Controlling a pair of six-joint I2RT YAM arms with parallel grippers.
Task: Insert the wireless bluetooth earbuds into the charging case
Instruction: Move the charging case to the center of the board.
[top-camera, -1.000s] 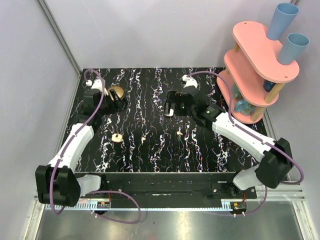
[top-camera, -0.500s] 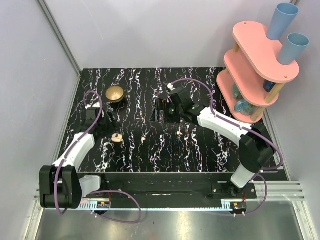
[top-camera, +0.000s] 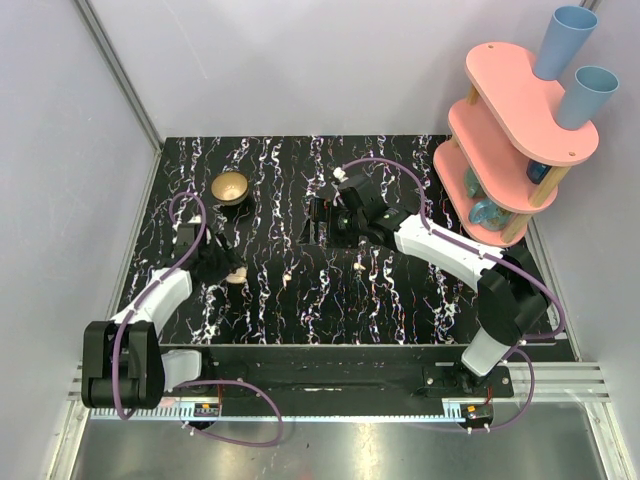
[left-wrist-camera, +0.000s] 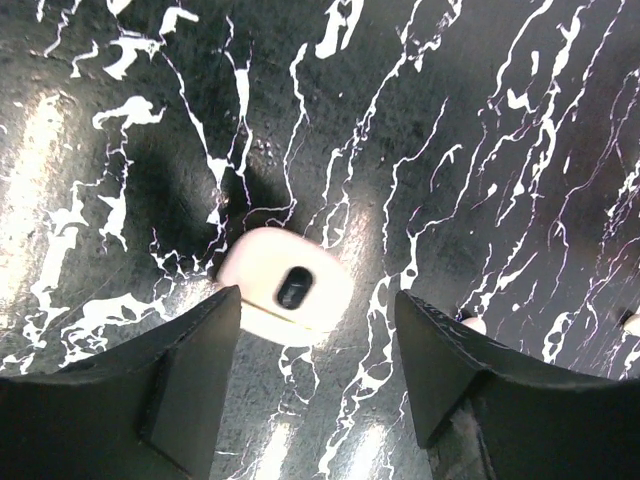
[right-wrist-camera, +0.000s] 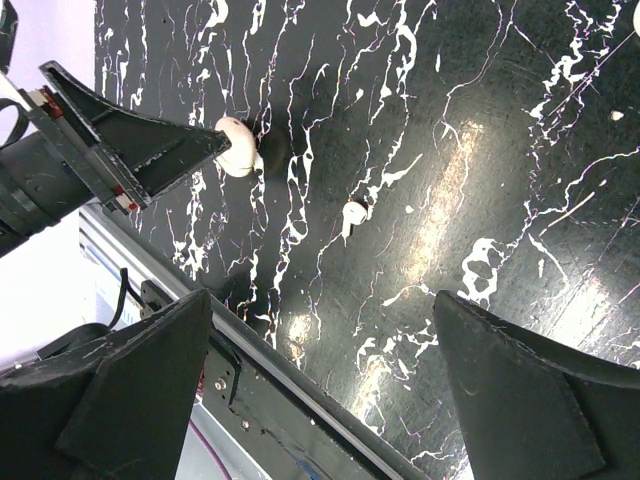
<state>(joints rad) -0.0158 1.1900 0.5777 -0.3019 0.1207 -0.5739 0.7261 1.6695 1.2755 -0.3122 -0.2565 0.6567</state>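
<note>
A: Cream plastic right under your left pincer (left-wrist-camera: 317, 300): that's the charging case (left-wrist-camera: 285, 290), lying on the table (left-wrist-camera: 500, 100) between the spread fingers, ungripped.

B: So you're at the grasp. Your right pincer (right-wrist-camera: 322, 300) hangs released, empty; the earbuds (top-camera: 290, 270) lie loose mid-table. Lower centred, then close gently.
</note>
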